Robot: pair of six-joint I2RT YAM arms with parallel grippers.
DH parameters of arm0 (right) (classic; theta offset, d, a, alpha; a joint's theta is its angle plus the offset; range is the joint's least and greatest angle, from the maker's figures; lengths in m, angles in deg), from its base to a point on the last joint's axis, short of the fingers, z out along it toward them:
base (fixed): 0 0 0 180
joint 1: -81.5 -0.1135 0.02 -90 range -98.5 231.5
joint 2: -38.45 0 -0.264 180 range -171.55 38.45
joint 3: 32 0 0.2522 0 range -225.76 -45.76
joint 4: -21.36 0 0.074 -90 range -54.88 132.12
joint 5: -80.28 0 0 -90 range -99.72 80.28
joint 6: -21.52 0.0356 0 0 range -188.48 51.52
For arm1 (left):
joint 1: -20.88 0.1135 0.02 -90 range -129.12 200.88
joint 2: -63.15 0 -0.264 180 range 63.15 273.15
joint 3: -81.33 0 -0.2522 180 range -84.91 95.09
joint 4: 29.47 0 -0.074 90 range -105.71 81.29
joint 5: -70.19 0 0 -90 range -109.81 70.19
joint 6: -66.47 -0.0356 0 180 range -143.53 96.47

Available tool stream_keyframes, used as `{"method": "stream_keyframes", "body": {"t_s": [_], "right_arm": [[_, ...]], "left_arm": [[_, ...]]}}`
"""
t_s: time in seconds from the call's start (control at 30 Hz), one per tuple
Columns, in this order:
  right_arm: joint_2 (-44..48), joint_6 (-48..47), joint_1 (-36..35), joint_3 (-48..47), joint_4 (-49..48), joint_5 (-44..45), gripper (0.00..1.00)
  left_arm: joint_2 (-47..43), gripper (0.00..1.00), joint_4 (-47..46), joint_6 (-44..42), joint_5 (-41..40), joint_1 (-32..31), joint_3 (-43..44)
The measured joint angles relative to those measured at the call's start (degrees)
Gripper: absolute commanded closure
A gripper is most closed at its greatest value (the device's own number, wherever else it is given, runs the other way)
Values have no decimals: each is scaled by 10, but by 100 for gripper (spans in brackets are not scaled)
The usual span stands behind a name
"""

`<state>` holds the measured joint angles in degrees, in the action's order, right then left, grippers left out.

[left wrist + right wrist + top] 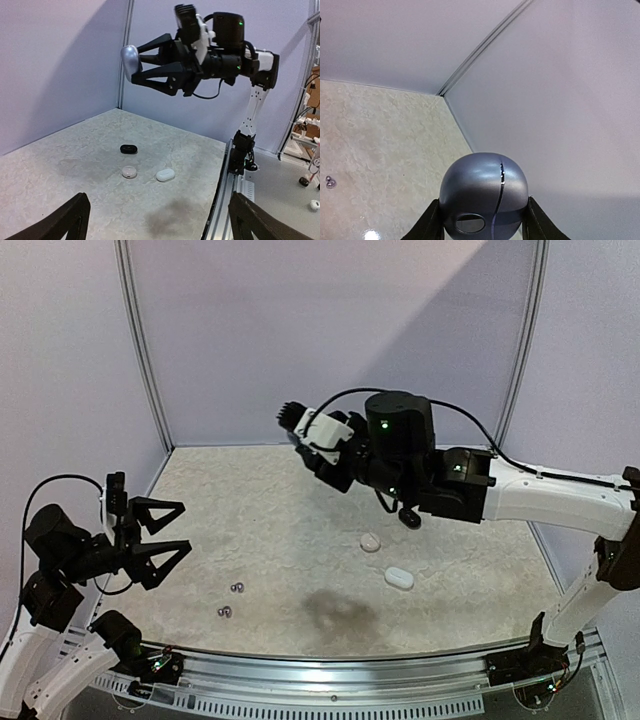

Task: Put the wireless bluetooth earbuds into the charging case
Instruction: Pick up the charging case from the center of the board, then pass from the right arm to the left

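My right gripper [133, 62] hangs high above the table, shut on a closed, round grey-blue charging case [482, 195]. In the right wrist view its seam and a small oval port face the camera, and a finger presses on each side. Two tiny grey earbuds [238, 587] [225, 612] lie on the table at the front left; one earbud [330, 182] also shows in the right wrist view. My left gripper [178, 531] hovers at the table's left edge, open, with nothing between its fingers [65, 220].
A black case [128, 148], a round pinkish case [370, 542] and a white oval case [399, 578] lie closed on the right half of the table. A dark shadow [340, 608] marks the front middle. A metal rail [330, 680] runs along the near edge.
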<state>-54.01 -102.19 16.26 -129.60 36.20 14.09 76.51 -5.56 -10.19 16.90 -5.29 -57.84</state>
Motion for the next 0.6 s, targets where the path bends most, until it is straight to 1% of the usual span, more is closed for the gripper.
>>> {"method": "stream_keyframes", "body": {"t_s": [0.13, 0.27, 0.33, 0.4, 0.43, 0.6], "right_arm": [[-66, -89, -63, -65, -20, 31, 98], [-153, -147, -106, -157, 14, 44, 98], [-194, -169, -127, -202, 34, 51, 99], [-223, -192, -147, -229, 50, 55, 99], [-233, -200, -154, -238, 58, 55, 99], [-261, -225, -183, -268, 95, 45, 99]], "left_arm": [[12, 2, -8, 54, 1, 3, 3], [14, 3, -18, 79, 10, 4, 7], [14, 7, -18, 84, 9, 4, 11], [14, 12, -16, 92, 2, 4, 12], [14, 16, -14, 95, -2, 4, 12], [16, 41, -4, 101, -27, 5, 12]]}}
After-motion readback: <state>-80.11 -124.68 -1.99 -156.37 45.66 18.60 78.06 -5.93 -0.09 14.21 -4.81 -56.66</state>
